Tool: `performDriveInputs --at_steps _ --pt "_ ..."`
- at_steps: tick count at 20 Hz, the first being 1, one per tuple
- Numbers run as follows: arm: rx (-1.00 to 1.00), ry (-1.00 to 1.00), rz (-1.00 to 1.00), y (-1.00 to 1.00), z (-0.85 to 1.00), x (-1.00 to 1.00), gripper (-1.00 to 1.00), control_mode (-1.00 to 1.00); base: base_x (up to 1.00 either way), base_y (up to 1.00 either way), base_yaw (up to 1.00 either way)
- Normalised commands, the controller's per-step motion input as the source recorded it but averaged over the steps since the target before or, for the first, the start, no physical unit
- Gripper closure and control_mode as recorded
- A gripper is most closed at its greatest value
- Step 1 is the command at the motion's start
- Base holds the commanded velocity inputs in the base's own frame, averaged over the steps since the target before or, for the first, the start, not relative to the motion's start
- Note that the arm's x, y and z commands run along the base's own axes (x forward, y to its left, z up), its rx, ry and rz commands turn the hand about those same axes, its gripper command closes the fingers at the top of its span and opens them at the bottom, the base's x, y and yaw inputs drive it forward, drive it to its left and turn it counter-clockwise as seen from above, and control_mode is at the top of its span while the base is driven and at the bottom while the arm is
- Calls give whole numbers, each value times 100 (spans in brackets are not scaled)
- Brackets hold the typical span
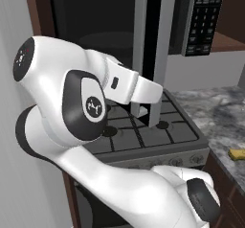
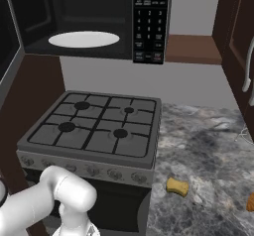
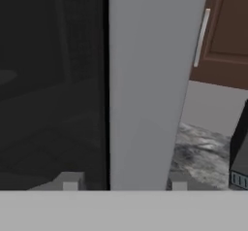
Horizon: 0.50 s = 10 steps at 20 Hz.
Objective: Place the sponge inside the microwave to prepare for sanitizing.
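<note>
The microwave (image 2: 84,12) hangs above the stove with its black cavity exposed and its white round plate (image 2: 83,39) inside. Its silver-framed dark-glass door (image 1: 160,54) is swung out toward me. My gripper (image 3: 124,181) is up at that door: in the hand view the two fingertips (image 3: 70,181) stand apart on either side of the silver door edge (image 3: 145,89), with nothing clamped. The sponge (image 2: 177,186), a small yellowish block, lies on the marbled counter right of the stove, also visible as the sponge (image 1: 238,153) at the right edge, far from the hand.
A grey gas stove (image 2: 94,126) sits directly under the microwave. The grey marbled counter (image 2: 213,141) stretches to its right, with an orange object (image 2: 251,203) at the edge. Brown cabinets with a metal handle (image 2: 246,66) line the right side. My white arm (image 1: 86,102) fills the left foreground.
</note>
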Motion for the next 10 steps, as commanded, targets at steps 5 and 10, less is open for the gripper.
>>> performDriveInputs --at_steps 5,10 --pt "0 0 0 0 0 0 -100 -100 0 0 0" --pt "0 4 -1 25 -6 0 -100 -100 0 0 0"
